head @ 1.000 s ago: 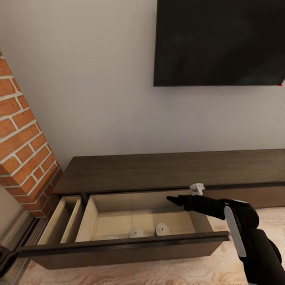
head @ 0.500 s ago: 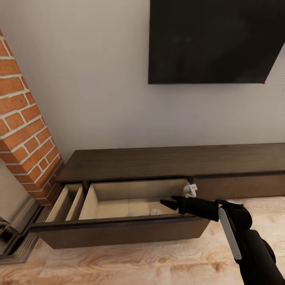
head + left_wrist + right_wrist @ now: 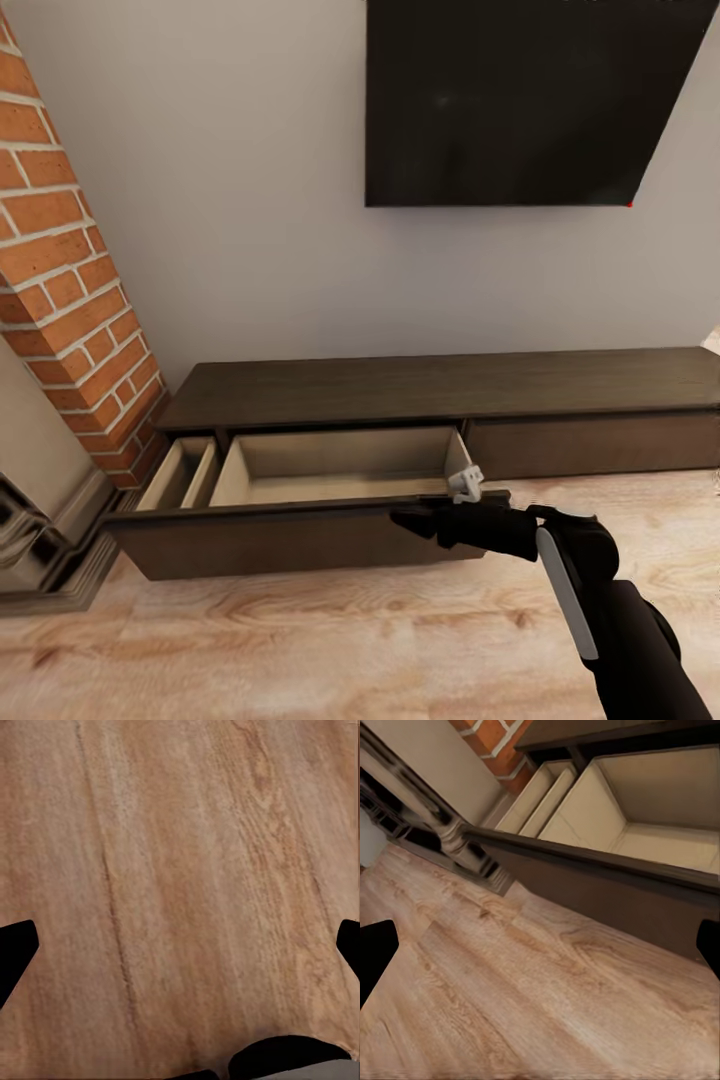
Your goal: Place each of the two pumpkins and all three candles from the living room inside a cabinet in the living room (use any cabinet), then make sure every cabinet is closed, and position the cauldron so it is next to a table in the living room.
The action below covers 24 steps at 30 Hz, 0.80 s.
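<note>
One arm showed in the head view, the right, black, stretched forward and low, forearm angled toward the cabinet (image 3: 440, 388); right gripper (image 3: 415, 519) pointed leftward, tips at the top edge of the pulled-out drawer front (image 3: 300, 535), contact unclear; fingers spread wide in the right wrist view, nothing between them; pale drawer interior just beyond the gripper, contents hidden behind the front; brick column (image 3: 60, 270) and dark screen (image 3: 510, 100) farther off; left gripper (image 3: 180, 945) faced bare wood floor (image 3: 180, 870), fingertips wide apart, holding nothing.
</note>
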Tool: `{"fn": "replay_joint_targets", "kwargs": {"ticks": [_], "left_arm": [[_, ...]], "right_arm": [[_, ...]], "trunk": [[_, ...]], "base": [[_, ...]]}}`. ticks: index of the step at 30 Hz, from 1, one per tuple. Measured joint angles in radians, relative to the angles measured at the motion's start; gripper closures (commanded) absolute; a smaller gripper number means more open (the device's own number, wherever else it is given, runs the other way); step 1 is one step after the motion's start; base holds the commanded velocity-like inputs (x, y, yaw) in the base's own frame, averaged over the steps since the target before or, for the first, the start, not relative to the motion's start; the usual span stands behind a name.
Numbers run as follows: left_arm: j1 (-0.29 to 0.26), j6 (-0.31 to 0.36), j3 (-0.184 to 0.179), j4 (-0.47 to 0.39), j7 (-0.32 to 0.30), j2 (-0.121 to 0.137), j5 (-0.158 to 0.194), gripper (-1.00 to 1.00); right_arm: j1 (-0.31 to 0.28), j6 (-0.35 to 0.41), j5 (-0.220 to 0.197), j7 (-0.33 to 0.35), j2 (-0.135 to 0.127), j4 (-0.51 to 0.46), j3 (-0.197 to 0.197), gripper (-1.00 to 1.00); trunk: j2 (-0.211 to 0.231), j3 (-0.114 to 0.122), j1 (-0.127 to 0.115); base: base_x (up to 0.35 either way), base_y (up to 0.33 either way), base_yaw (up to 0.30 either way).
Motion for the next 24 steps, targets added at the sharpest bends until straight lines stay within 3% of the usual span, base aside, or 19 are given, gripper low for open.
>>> {"fn": "replay_joint_targets", "kwargs": {"ticks": [3, 5, 6, 7, 10, 12, 14, 17, 19, 20, 24], "left_arm": [[0.006, 0.022, 0.02, -0.064, 0.002, 0.0, -0.001, -1.0], [0.011, 0.111, 0.102, -0.15, 0.006, -0.001, -0.001, -1.0], [0.011, 0.141, 0.129, -0.175, 0.006, -0.002, -0.001, -1.0], [0.014, 0.255, 0.216, -0.3, 0.008, -0.022, -0.003, -1.0], [0.016, 0.323, 0.275, -0.473, 0.007, -0.05, 0.002, -1.0], [0.018, 0.328, 0.284, -0.52, 0.003, -0.058, 0.006, -1.0], [0.018, 0.321, 0.287, -0.565, -0.015, -0.063, 0.009, -1.0], [0.02, 0.316, 0.291, -0.622, -0.085, -0.063, 0.006, -1.0], [0.021, 0.318, 0.291, -0.638, -0.107, -0.063, 0.004, -1.0], [0.021, 0.341, 0.267, -0.694, -0.129, -0.063, 0.004, -1.0], [0.021, 0.388, 0.211, -0.748, -0.134, -0.063, 0.006, -1.0]], "right_arm": [[0.0, -0.001, 0.002, -0.033, 0.001, 0.0, 0.032, -1.0], [0.001, -0.011, 0.003, -0.082, -0.004, 0.0, 0.109, -1.0], [0.002, -0.017, 0.004, -0.094, -0.005, 0.0, 0.131, -1.0], [0.003, -0.035, 0.007, -0.153, -0.007, 0.001, 0.194, -1.0], [0.009, -0.044, 0.02, -0.229, -0.008, 0.001, 0.223, -1.0], [0.02, -0.045, 0.029, -0.249, -0.006, 0.008, 0.23, -1.0], [0.032, -0.044, 0.077, -0.299, -0.002, 0.024, 0.267, -1.0], [0.06, -0.044, 0.184, -0.442, 0.006, 0.035, 0.338, -1.0], [0.068, -0.045, 0.205, -0.498, 0.008, 0.037, 0.351, -1.0], [0.077, -0.045, 0.231, -0.57, 0.01, 0.041, 0.365, -1.0], [0.08, -0.059, 0.24, -0.596, 0.016, 0.067, 0.346, -1.0]], "trunk": [[0.0, 0.0, 0.0], [0.0, 0.0, 0.0], [0.0, 0.0, 0.0], [0.0, 0.0, -0.001], [0.0, 0.0, -0.001], [0.0, 0.0, -0.001], [0.0, 0.0, -0.001], [0.0, 0.0, -0.001], [0.0, 0.0, -0.001], [0.0, 0.0, -0.001], [0.0, 0.0, -0.001]], "base": [[-0.311, -0.089, 0.0], [-0.287, -0.094, 0.0], [-0.098, -0.032, -0.018], [-0.063, -0.02, -0.015], [-0.031, -0.01, -0.007], [-0.011, -0.003, -0.003], [-0.006, -0.002, -0.001], [-0.002, -0.001, -0.001], [-0.001, 0.0, 0.0], [0.0, 0.0, 0.0], [0.0, 0.0, 0.0]]}}
